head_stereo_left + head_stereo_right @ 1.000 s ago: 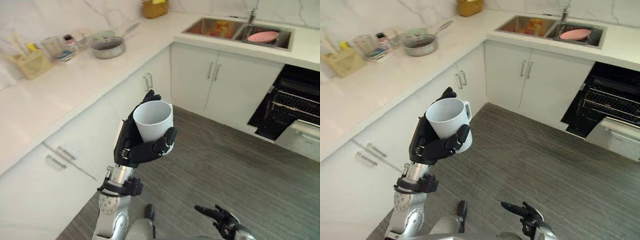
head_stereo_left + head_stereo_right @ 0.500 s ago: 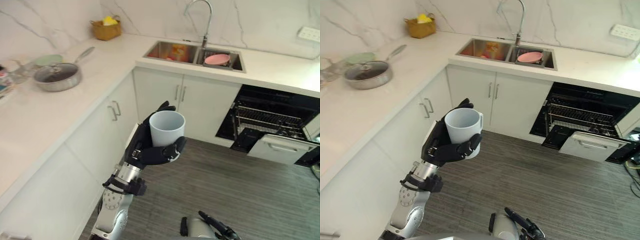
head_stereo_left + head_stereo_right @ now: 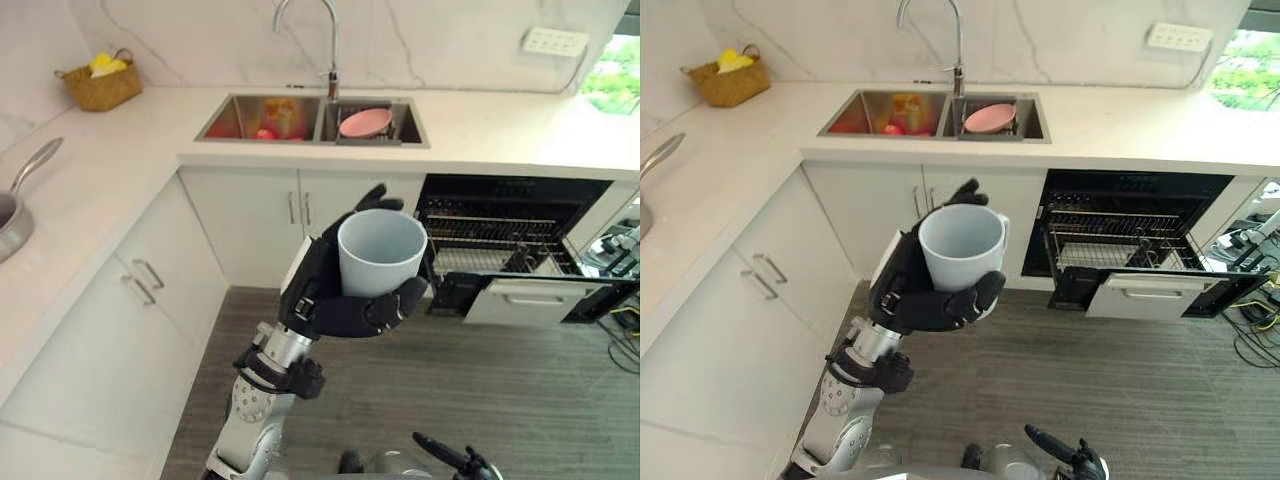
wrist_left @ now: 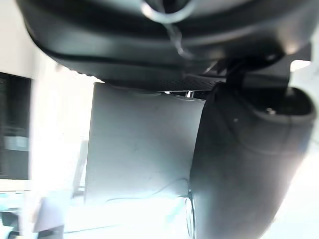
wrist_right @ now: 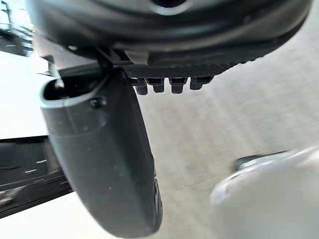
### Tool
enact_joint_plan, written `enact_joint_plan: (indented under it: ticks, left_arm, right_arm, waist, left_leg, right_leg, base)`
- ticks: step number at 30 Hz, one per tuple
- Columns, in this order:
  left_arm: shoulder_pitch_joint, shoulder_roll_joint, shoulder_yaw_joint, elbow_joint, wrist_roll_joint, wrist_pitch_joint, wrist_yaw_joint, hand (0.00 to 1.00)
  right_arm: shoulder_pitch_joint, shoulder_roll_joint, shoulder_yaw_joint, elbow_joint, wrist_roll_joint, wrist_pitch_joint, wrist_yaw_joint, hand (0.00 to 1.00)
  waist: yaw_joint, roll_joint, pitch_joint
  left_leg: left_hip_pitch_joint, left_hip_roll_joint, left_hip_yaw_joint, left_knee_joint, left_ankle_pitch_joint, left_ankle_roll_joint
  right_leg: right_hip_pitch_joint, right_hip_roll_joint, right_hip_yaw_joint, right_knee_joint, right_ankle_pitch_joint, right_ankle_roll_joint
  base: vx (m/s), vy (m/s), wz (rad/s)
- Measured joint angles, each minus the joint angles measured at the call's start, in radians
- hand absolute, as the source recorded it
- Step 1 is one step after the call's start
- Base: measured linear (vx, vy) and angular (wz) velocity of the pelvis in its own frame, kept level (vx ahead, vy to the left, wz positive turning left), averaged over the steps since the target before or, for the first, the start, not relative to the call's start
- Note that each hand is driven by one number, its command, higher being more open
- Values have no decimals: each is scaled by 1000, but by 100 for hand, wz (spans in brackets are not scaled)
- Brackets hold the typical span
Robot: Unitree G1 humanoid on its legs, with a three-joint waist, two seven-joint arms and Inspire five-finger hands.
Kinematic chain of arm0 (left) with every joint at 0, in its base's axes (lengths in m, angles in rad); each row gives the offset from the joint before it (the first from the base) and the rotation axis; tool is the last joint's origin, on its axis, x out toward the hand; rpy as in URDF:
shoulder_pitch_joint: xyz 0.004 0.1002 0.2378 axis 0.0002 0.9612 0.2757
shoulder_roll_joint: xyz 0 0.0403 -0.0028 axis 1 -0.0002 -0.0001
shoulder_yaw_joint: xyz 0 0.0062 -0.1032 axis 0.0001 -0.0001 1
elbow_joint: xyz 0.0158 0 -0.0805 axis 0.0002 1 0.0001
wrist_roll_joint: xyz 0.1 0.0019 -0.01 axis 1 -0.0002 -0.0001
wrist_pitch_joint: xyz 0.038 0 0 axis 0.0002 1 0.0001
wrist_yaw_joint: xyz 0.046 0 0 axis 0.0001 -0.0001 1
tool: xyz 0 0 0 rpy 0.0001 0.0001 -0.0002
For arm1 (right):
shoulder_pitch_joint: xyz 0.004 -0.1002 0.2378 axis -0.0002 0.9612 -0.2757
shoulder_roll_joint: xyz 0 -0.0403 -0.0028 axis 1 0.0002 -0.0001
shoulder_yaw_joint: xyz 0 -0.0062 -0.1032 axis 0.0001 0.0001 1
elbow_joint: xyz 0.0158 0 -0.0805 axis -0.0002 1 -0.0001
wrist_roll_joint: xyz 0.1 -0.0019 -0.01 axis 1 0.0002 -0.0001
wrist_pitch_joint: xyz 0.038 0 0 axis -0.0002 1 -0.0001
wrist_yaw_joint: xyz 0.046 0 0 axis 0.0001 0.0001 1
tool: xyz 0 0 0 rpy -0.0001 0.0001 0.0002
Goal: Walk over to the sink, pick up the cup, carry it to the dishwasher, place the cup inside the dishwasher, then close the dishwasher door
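Note:
My left hand [image 3: 325, 300] is raised in front of me and shut on a pale grey cup [image 3: 381, 250], held upright with its mouth open to the top. In the left wrist view the cup's wall [image 4: 139, 149] lies against the palm with the thumb [image 4: 239, 164] wrapped beside it. Behind the cup, the dishwasher [image 3: 510, 225] stands open under the counter, its wire rack showing and its white front panel [image 3: 520, 300] hanging out low. The steel sink [image 3: 250, 118] is in the counter beyond. My right hand [image 3: 450, 460] hangs low over the floor, open and empty.
A pink plate [image 3: 365, 122] lies in the sink's right basin under the tap [image 3: 330, 40]. A wicker basket [image 3: 100, 85] sits on the counter's left corner and a pan handle [image 3: 35, 165] juts out nearer. White cabinets line the left side. Dark wood floor [image 3: 520, 390] stretches toward the dishwasher.
The whole view has swung to the right, bringing the sink and the open dishwasher to the middle and closer. The cup stays in my left hand, carried a little lower.

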Motion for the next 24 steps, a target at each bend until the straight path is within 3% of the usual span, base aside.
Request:
enact_joint_plan:
  ticks: [2, 3, 4, 6, 7, 9, 10, 11, 13, 15, 17, 18, 19, 21, 23, 24]
  left_arm:
    - [4, 1, 2, 0, -26, -10, -14, 0]
    - [14, -2, 8, 2, -37, -10, -17, 0]
    - [26, -2, 11, 17, -48, -12, -14, 0]
    - [41, -3, 8, 56, -47, -12, 8, 0]
    - [49, -4, 5, 80, -44, -11, 21, 0]
    - [68, -8, -7, 118, -37, -11, 33, 0]
    - [85, -15, -14, 122, -24, -11, 30, 0]
    - [88, -4, -13, 126, -24, -12, 31, 0]
    - [79, 2, -5, 126, -30, -12, 36, 0]
    - [59, 2, -6, 124, -49, -11, 41, 0]
    - [63, 6, -7, 97, -60, -11, 40, 0]
    - [63, 11, -12, 75, -56, -11, 40, 0]
    - [62, 19, -19, 52, -42, -14, 47, 0]
    - [38, 25, -39, 48, -19, -32, 71, 0]
    - [-2, 36, -46, 69, -7, -32, 93, 0]
    - [-29, 47, -40, 95, -6, -33, 103, 0]
  right_arm:
    - [-27, 1, 8, 5, -1, -16, -9, 100]
    - [-55, -1, 24, 14, -1, -23, -17, 100]
    - [-87, -1, 38, 26, -1, -29, -27, 100]
    - [-128, -3, 46, 42, -1, -46, -42, 100]
    - [-141, -3, 49, 49, -2, -49, -51, 100]
    - [-140, -1, 60, 45, -1, -59, -76, 100]
    - [-120, 1, 57, 37, 0, -67, -103, 100]
    - [-104, 23, 45, 37, 4, -70, -129, 100]
    - [-65, 61, 4, -4, 11, -77, -168, 100]
    - [-15, 88, -26, -84, 18, -97, -207, 100]
    - [11, 100, -21, -170, 30, -126, -231, 100]
    - [10, 102, -16, -224, 27, -131, -233, 100]
    - [2, 101, 2, -283, 24, -133, -232, 100]
    - [-19, 102, 48, -392, -8, -144, -224, 100]
    - [-50, 103, 84, -496, -60, -174, -204, 100]
    - [-79, 100, 95, -549, -106, -204, -194, 100]
  waist:
    - [9, 0, -2]
    - [8, -5, -5]
    - [12, -13, -8]
    - [20, -15, -7]
    - [20, -12, -9]
    - [17, -6, -15]
    - [17, 4, -33]
    - [13, -34, -47]
    - [6, -75, -63]
    - [1, -82, -64]
    - [0, -84, -59]
    - [-1, -86, -58]
    - [-15, -79, -70]
    - [-29, -82, -86]
    - [-51, -87, -87]
    - [-58, -92, -89]
  left_leg:
    - [16, -24, 23, -299, -47, -15]
    - [51, -63, -1, -558, -56, -22]
    - [95, -120, -84, -818, -38, -47]
    - [113, -169, -220, -1006, 1, -76]
    - [107, -170, -245, -1015, 14, -91]
    - [105, -152, -235, -994, 63, -93]
    - [102, -139, -213, -969, 147, -91]
    - [106, -169, -170, -920, 128, -96]
    - [104, -212, -131, -858, 60, -61]
    - [133, -245, -109, -831, 2, -36]
    - [213, -271, -58, -867, -36, -9]
    - [263, -281, -20, -896, -46, 11]
    - [291, -277, 10, -905, -55, 32]
    - [295, -259, 56, -909, -59, 28]
    - [296, -246, 71, -916, -59, 28]
    - [297, -246, 81, -920, -59, 28]
  right_leg:
    - [36, -4, 50, -40, 12, 20]
    - [43, -13, 85, -41, 15, 22]
    - [43, -29, 140, -41, 11, 29]
    - [43, -52, 226, -39, -4, 53]
    - [48, -57, 267, -33, -16, 73]
    - [70, -62, 332, -22, -48, 117]
    - [76, -63, 367, -12, -77, 140]
    - [82, -110, 387, 10, -113, 172]
    - [85, -169, 340, 27, -129, 202]
    - [71, -211, 277, 117, -138, 224]
    - [-66, -272, 188, 444, -125, 216]
    - [-137, -325, 128, 602, -76, 191]
    - [-171, -352, 67, 641, -81, 190]
    - [-214, -338, -3, 576, -119, 206]
    - [-216, -292, -63, 402, -121, 200]
    - [-210, -270, -83, 255, -90, 168]
  base:
    - [329, 35, -69]
    - [430, 147, -91]
    - [435, 179, -108]
    - [369, 213, -127]
    - [374, 275, -143]
    - [372, 354, -108]
    - [418, 512, -86]
    - [346, 442, -76]
    - [233, 332, -40]
    - [206, 340, -30]
    - [116, 282, -61]
    - [95, 258, -79]
    - [103, 249, -74]
    - [151, 159, -65]
    - [214, 58, -45]
    - [192, -12, -53]
